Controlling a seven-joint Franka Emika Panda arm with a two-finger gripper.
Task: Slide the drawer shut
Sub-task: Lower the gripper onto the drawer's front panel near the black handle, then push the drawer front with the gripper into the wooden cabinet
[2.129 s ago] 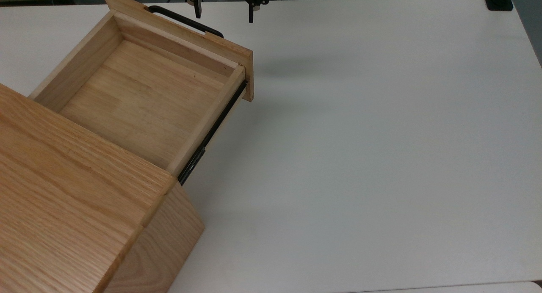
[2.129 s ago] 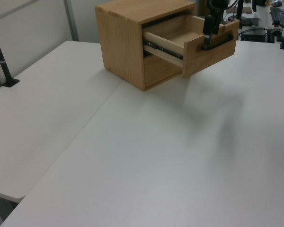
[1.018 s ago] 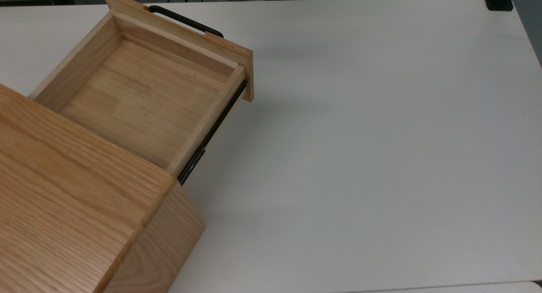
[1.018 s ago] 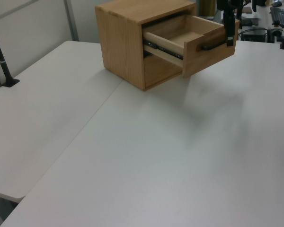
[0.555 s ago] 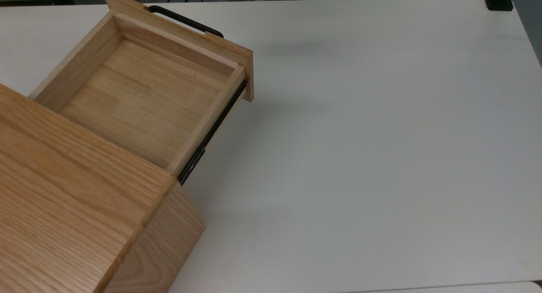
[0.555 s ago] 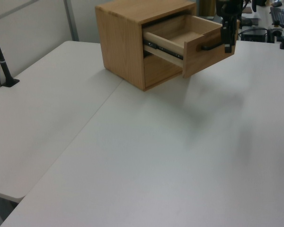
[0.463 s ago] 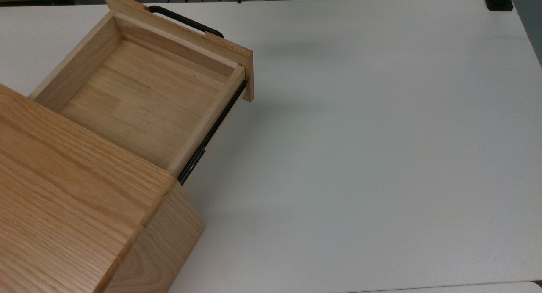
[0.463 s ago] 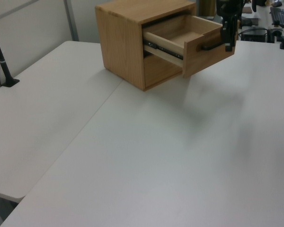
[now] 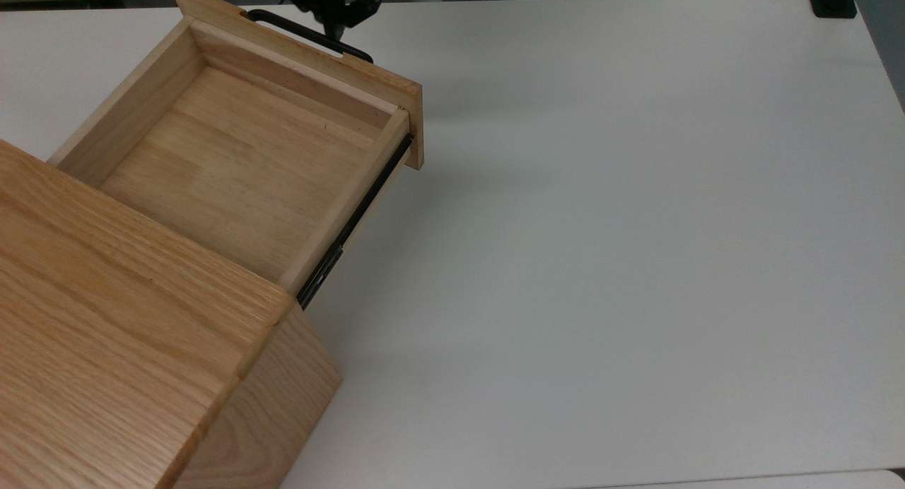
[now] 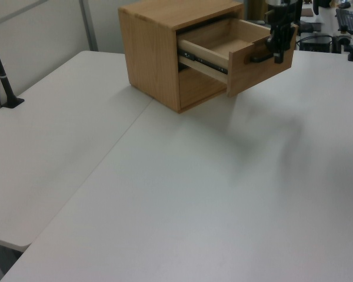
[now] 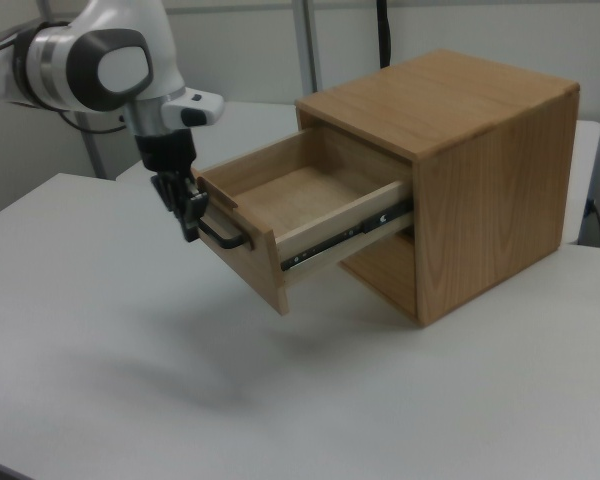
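Note:
The light oak drawer (image 9: 233,157) stands pulled far out of the oak cabinet (image 9: 106,319), and its tray is empty. Its black bar handle (image 9: 311,35) runs along the front panel at the top view's upper left. My gripper (image 9: 332,28) hangs just outside that handle near its middle, fingers shut with nothing between them. In the left view the gripper (image 10: 277,56) stands in front of the drawer's front panel (image 10: 253,73). In the right view the gripper (image 11: 191,228) points down beside the handle (image 11: 230,238). I cannot tell whether it touches the handle.
The white table (image 9: 601,227) spreads wide to the top view's right of the cabinet. A black clamp (image 9: 834,1) sits at its far corner. A black pole (image 10: 3,76) stands at the left view's left edge. My white arm (image 11: 100,65) reaches in from the right view's upper left.
The gripper, open two seconds ago, came down, shut and moved to the top view's left, up to the handle. The drawer has not moved.

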